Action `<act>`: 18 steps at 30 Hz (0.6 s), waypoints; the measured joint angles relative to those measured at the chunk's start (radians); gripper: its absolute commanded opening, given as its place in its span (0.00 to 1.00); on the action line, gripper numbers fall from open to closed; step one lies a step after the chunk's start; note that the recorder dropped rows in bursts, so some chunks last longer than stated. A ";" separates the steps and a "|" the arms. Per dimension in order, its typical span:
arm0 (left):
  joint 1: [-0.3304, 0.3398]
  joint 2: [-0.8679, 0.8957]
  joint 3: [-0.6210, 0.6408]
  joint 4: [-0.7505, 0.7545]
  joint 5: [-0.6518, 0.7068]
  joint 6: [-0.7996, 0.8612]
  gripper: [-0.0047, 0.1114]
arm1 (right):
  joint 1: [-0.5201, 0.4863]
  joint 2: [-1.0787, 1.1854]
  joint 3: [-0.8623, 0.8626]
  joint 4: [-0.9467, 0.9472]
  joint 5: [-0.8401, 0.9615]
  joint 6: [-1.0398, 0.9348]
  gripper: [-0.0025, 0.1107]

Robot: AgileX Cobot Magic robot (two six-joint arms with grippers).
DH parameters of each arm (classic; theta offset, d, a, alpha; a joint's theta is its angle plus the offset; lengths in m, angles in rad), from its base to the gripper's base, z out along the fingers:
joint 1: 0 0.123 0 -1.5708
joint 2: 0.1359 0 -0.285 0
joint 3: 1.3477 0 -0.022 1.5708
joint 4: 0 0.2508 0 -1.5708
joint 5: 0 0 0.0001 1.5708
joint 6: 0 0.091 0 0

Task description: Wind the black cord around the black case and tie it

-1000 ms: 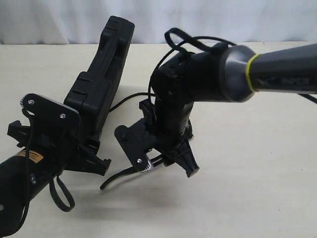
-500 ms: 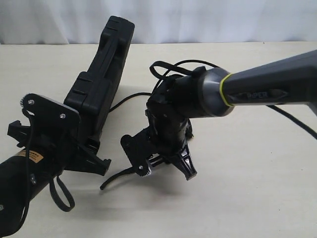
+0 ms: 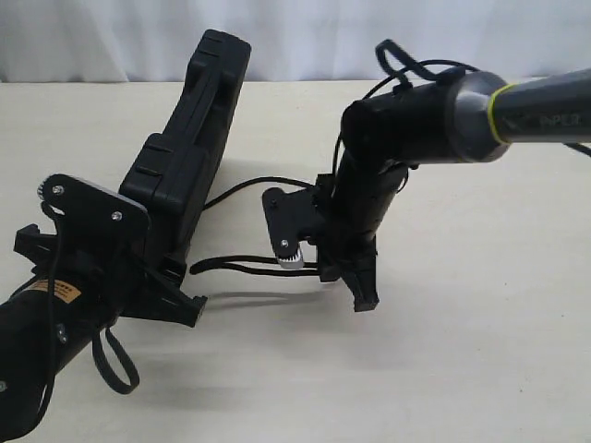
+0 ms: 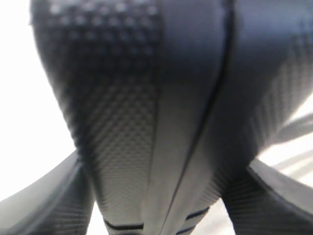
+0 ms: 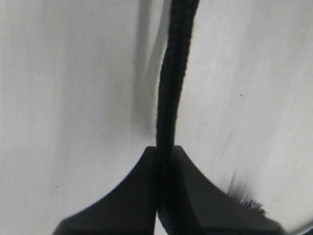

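The black case (image 3: pixel 189 157) stands tilted up on its edge, handle end farthest from me, and its ribbed surface (image 4: pixel 161 98) fills the left wrist view. My left gripper (image 3: pixel 174 291) is shut on the case's near lower end, one finger on each side (image 4: pixel 156 200). The black cord (image 3: pixel 249 266) sticks out toward the case's near end from my right gripper (image 3: pixel 346 277), which is shut on it. In the right wrist view the cord (image 5: pixel 171 88) comes out straight from between the closed fingertips (image 5: pixel 164 156). A second strand (image 3: pixel 254 183) curves from behind the case toward the right arm.
The pale tabletop (image 3: pixel 480 351) spreads all round, with a white backdrop (image 3: pixel 111 37) at the far edge. The right arm's own cable loops (image 3: pixel 406 69) stick up above its wrist. A frayed cord end (image 5: pixel 252 204) shows beside the right fingers.
My right gripper has swung to the right, drawing the cord off the table into a nearly level line toward the case's base. The left gripper and the case have not moved.
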 measured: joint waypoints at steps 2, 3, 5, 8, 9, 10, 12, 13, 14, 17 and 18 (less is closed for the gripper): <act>0.000 0.000 0.000 0.000 0.000 0.000 0.04 | -0.053 -0.007 0.000 0.119 0.005 -0.066 0.06; 0.000 0.000 0.000 0.000 0.000 0.000 0.04 | -0.085 -0.009 0.000 0.173 0.005 -0.083 0.06; 0.000 0.000 0.000 0.000 0.000 0.000 0.04 | -0.136 -0.009 0.000 0.234 0.007 -0.118 0.06; 0.000 0.000 0.000 0.000 0.000 0.000 0.04 | -0.193 -0.009 0.000 0.327 0.007 -0.175 0.06; 0.000 0.000 0.000 0.000 0.000 0.000 0.04 | -0.204 -0.009 0.000 0.352 0.007 -0.192 0.06; 0.000 0.000 0.000 0.000 0.000 0.000 0.04 | -0.212 -0.009 0.000 0.376 0.007 -0.204 0.06; 0.000 0.000 0.000 0.000 0.000 0.000 0.04 | -0.228 -0.009 0.000 0.426 0.007 -0.227 0.06; 0.000 0.000 0.000 0.000 0.000 0.000 0.04 | -0.234 -0.009 -0.002 0.445 0.009 -0.239 0.06; 0.000 0.000 0.000 0.000 0.000 0.000 0.04 | -0.242 -0.009 -0.006 0.469 0.010 -0.250 0.06; 0.000 0.000 0.000 0.000 0.000 0.000 0.04 | -0.262 -0.009 -0.021 0.543 0.013 -0.269 0.06; 0.000 0.000 0.000 0.000 0.000 0.000 0.04 | -0.267 -0.009 -0.029 0.573 0.013 -0.271 0.06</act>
